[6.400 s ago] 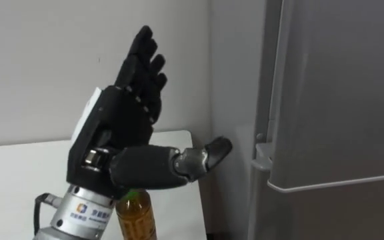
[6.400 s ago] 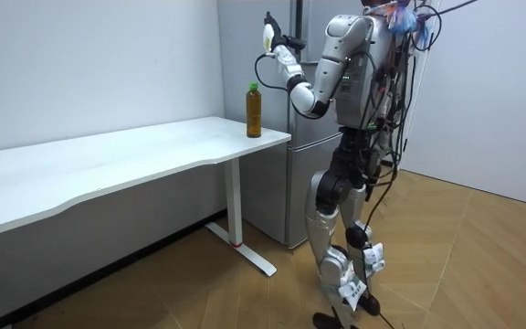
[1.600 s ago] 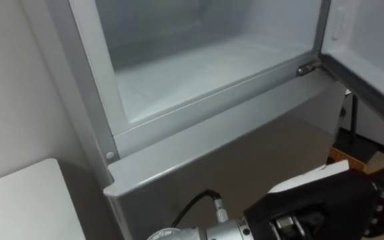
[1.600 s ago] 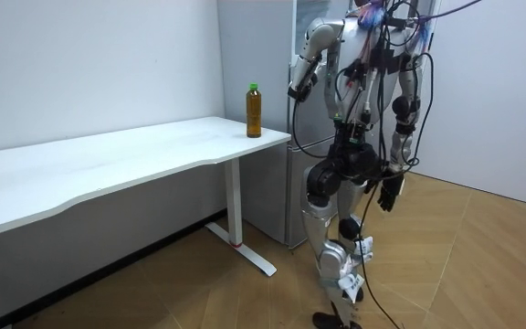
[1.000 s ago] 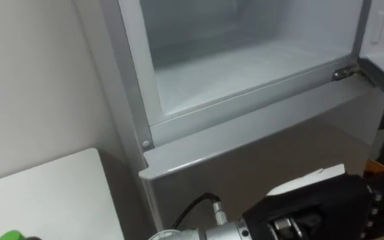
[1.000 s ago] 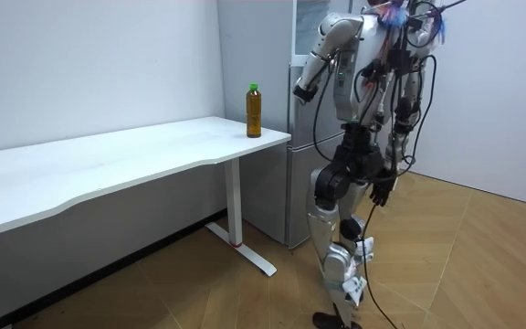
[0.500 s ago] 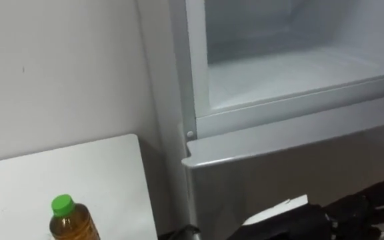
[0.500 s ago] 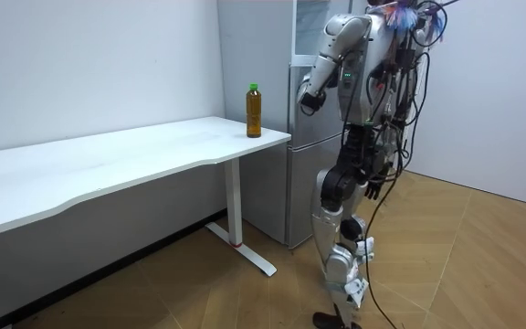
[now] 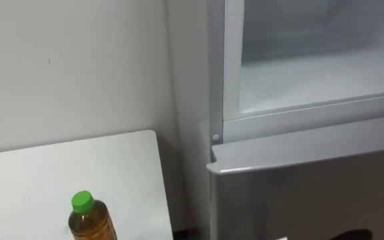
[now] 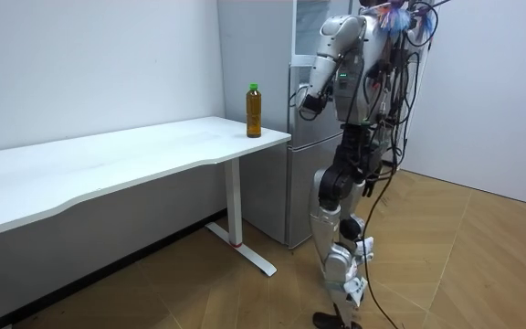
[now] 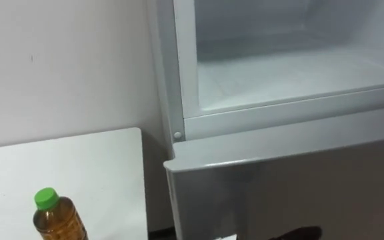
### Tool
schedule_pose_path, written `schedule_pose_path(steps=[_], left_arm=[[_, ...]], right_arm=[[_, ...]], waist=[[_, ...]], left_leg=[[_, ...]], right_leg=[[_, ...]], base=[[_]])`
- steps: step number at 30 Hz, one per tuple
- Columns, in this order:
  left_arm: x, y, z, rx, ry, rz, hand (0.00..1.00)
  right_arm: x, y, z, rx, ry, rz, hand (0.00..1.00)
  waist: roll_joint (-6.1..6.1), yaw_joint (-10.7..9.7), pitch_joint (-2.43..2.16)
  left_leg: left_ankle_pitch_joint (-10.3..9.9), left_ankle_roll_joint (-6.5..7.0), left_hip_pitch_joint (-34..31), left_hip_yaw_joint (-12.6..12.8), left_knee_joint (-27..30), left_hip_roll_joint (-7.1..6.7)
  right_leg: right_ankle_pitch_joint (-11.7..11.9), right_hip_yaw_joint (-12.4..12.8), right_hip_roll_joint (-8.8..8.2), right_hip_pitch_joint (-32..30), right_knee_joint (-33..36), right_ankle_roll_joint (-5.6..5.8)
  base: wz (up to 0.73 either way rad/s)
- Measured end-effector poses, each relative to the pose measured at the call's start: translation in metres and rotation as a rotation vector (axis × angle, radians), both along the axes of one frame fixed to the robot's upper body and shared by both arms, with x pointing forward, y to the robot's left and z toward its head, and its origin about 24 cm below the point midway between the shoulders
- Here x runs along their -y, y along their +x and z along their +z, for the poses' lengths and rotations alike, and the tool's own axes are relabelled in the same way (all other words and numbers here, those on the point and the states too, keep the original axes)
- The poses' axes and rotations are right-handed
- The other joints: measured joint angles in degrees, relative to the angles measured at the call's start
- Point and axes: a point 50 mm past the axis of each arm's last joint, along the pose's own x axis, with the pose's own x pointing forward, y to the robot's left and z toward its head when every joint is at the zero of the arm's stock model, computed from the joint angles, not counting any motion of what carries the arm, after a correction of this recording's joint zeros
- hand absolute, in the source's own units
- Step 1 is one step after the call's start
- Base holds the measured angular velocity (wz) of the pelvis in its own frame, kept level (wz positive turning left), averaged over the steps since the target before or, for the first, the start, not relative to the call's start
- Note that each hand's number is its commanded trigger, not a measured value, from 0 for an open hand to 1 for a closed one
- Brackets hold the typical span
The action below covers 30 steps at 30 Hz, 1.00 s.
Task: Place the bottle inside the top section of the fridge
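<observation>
The bottle (image 9: 89, 220) of amber drink with a green cap stands upright on the white table (image 9: 39, 180) near its right end, low at the left of the eye views; it also shows as the bottle (image 10: 254, 111) in the room view. To its right the upper fridge compartment (image 9: 312, 73) stands open, white inside with a bare shelf. In the room view my left hand (image 10: 309, 103) is raised in front of the fridge, about a forearm's length from the bottle and holding nothing. A dark sliver of that hand (image 11: 299, 233) shows at the bottom edge.
The lower fridge door (image 9: 312, 187) is closed, and its top edge juts out just right of the table's end. A white wall (image 9: 79, 67) rises behind the table. I stand on the wooden floor (image 10: 446, 265) facing the fridge, with the table's end at my left.
The eye view has swung left, bringing the bottle and table further in. My left hand has slipped down to the bottom edge. In the room view my body has turned slightly toward the table.
</observation>
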Motion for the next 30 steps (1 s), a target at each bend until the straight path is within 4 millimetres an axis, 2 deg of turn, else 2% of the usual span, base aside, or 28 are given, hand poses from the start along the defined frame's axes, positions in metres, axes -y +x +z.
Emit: schedule_pose_path(steps=[6,11,12,14,19,24,27,30], left_arm=[[-0.007,0.000,-0.004,-0.008,0.011,0.007,0.00],[-0.015,-0.007,-0.017,-0.055,0.030,0.049,0.00],[-0.020,-0.010,-0.022,-0.073,0.042,0.069,0.00],[-0.028,-0.013,-0.033,-0.103,0.070,0.107,0.00],[-0.055,-0.029,-0.069,-0.168,0.262,0.195,0.00],[-0.066,-0.036,-0.087,-0.226,0.336,0.228,0.00],[-0.075,-0.042,-0.108,-0.311,0.391,0.260,0.00],[-0.086,-0.050,-0.120,-0.365,0.431,0.300,0.00]], right_arm=[[-0.002,-0.002,-0.001,0.002,0.016,0.002,0.00],[-0.003,-0.006,-0.002,-0.002,0.016,-0.002,0.00],[-0.003,-0.007,-0.002,-0.001,0.014,-0.001,0.00],[-0.003,-0.007,-0.001,0.002,0.012,-0.002,0.00],[-0.003,-0.014,-0.003,-0.008,0.013,-0.003,0.00],[-0.004,-0.016,-0.002,-0.004,0.007,0.007,0.00],[-0.005,-0.016,-0.003,-0.001,0.009,0.006,0.00],[-0.004,-0.017,-0.002,-0.001,0.009,0.006,0.00]], waist=[[-0.99,1.4,-0.29],[-0.85,1.6,-0.70],[-1.04,1.7,-0.58],[-0.94,2.1,-0.66],[-1.66,4.6,-0.42],[-2.13,6.2,-0.59],[-2.19,6.4,-0.95],[-2.13,6.6,-1.04]], left_leg=[[0.0,0.00,-0.1,-0.9,0.1,-0.05],[0.0,0.00,0.9,-1.6,0.1,0.03],[0.0,0.00,1.1,-1.6,0.1,0.05],[0.0,-0.01,1.5,-1.6,0.1,0.07],[0.0,-0.01,2.2,-2.1,0.1,0.09],[0.0,-0.02,2.0,-2.6,0.2,-0.08],[0.0,-0.02,2.0,-3.0,0.3,-0.05],[0.0,-0.02,2.0,-3.3,0.3,-0.04]], right_leg=[[-0.1,-0.8,-0.14,0.2,0.1,0.07],[-0.1,-1.4,-0.01,1.7,-0.7,0.04],[-0.1,-1.4,-0.01,2.1,-0.8,0.02],[-0.2,-1.4,0.03,2.3,-0.7,-0.01],[-0.4,-1.5,-0.02,2.7,-0.7,-0.05],[-0.8,-2.2,-0.65,2.8,-0.5,0.13],[-0.7,-3.2,-0.77,3.0,-0.6,0.05],[-0.7,-3.1,-0.73,2.9,-0.5,-0.01]], base=[[0.07],[0.07],[0.00],[-0.04],[0.05],[0.11],[0.04],[0.00]])
